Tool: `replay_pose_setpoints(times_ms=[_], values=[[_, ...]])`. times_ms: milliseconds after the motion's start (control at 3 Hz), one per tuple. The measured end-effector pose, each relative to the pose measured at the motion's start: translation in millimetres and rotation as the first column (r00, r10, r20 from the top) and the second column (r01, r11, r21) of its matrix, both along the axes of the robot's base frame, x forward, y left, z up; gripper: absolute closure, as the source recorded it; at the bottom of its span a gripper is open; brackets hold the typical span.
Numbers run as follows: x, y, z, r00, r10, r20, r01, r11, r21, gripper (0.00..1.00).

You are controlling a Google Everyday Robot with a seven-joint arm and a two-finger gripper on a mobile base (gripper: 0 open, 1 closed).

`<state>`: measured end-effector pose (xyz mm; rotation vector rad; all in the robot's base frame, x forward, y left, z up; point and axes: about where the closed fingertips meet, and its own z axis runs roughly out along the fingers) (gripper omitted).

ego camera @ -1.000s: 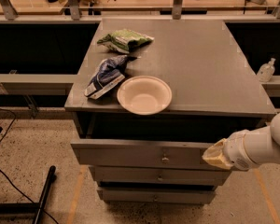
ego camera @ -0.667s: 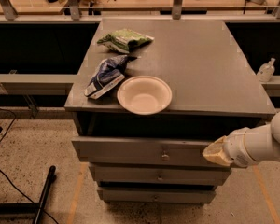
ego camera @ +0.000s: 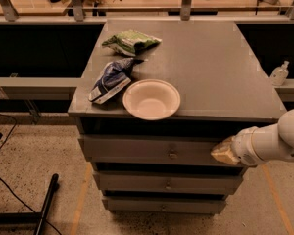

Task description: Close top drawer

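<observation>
The top drawer (ego camera: 137,151) is the wide grey front just under the cabinet top, with a small metal knob (ego camera: 172,154) at its centre. It stands slightly out from the cabinet, with a dark gap above it. My gripper (ego camera: 223,152), a tan tip on a white arm that comes in from the right edge, rests against the right part of the drawer front, to the right of the knob.
On the grey cabinet top (ego camera: 215,67) lie a white bowl (ego camera: 151,99) at the front edge, a blue-and-white bag (ego camera: 110,80) and a green bag (ego camera: 132,41). Two lower drawer fronts (ego camera: 166,184) sit below. A black pole (ego camera: 46,199) lies on the floor at left.
The top drawer has slid further into the cabinet and the dark gap above it has shrunk. My gripper has moved inward with the drawer front.
</observation>
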<state>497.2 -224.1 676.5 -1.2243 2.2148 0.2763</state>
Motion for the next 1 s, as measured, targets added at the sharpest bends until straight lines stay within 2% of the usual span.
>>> replay_pose_setpoints(times_ms=[333,1000], values=[[11.6,-3.2,-1.4,0.9995,-0.032,-0.001,0.032,0.999,-0.004,1.0],[11.7,-3.3,-1.4,0.9995,-0.033,0.0,0.033,0.999,-0.004,1.0]])
